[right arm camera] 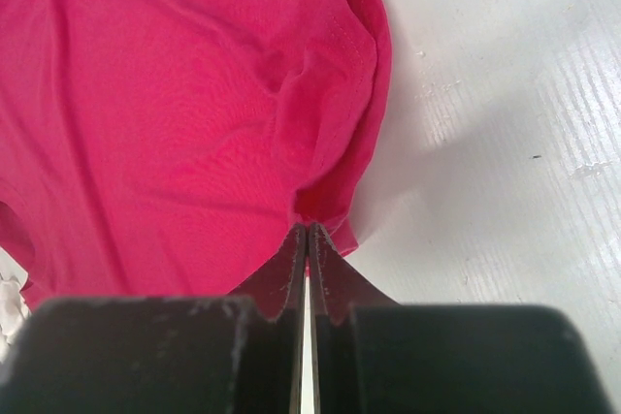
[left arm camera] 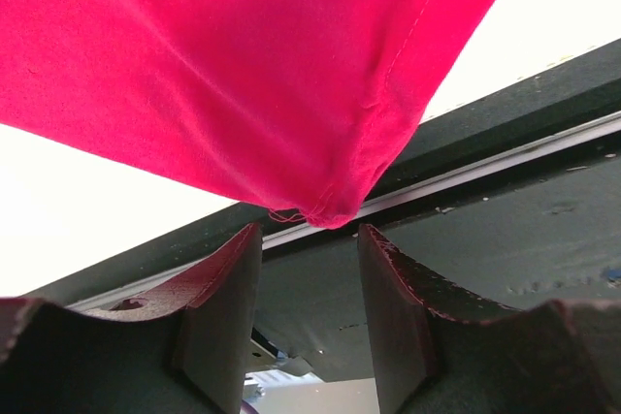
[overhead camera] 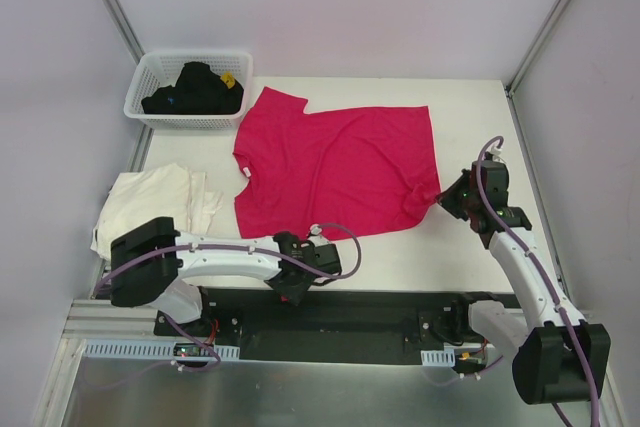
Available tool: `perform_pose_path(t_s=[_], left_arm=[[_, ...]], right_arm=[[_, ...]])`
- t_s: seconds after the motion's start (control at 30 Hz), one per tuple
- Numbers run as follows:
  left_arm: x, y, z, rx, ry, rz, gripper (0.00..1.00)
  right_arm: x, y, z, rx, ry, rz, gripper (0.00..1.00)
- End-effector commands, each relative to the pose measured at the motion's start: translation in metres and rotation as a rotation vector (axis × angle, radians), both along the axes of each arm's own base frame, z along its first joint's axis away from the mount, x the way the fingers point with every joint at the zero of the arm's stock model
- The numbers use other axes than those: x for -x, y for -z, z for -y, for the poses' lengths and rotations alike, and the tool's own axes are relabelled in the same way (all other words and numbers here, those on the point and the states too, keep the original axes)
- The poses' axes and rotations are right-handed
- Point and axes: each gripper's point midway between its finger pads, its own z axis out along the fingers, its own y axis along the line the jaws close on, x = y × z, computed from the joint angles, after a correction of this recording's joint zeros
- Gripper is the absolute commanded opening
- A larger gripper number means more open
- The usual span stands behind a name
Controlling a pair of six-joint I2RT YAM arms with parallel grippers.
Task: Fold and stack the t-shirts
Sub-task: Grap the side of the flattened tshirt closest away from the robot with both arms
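The magenta-red t-shirt [overhead camera: 335,172] lies spread on the tabletop [overhead camera: 480,117], with the cream-white t-shirt [overhead camera: 150,197] crumpled at the left edge, near the basket [overhead camera: 195,119]. The right claw [right arm camera: 308,232] is pressed together, pinching the magenta-red t-shirt's bunched hem. The left claw [left arm camera: 310,235] stands spread, a cloth corner just beyond its tips.

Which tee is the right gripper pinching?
The magenta-red t-shirt, spread flat in the centre; the right gripper is shut on its corner. The cream t-shirt lies bunched at the left, untouched.
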Motion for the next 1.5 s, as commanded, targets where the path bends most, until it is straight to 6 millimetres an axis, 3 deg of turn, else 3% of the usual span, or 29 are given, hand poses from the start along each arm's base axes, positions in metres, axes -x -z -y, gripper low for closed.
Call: perform_pose_path(t_s=[0.0, 0.63, 1.3, 1.47], left_arm=[[-0.005, 0.0, -0.01, -0.089, -0.005, 0.064, 0.43], [-0.01, 0.001, 0.007, -0.121, 0.037, 0.105, 0.41], [-0.006, 0.009, -0.002, -0.152, 0.005, 0.114, 0.38], [-0.005, 0.012, -0.004, -0.172, 0.01, 0.118, 0.28]], right_arm=[[-0.005, -0.007, 0.001, -0.004, -0.006, 0.037, 0.01], [-0.005, -0.004, 0.003, -0.01, -0.01, 0.034, 0.01], [-0.001, -0.005, 0.008, -0.012, -0.002, 0.05, 0.01], [0.0, -0.002, 0.009, -0.011, 0.0, 0.038, 0.01]])
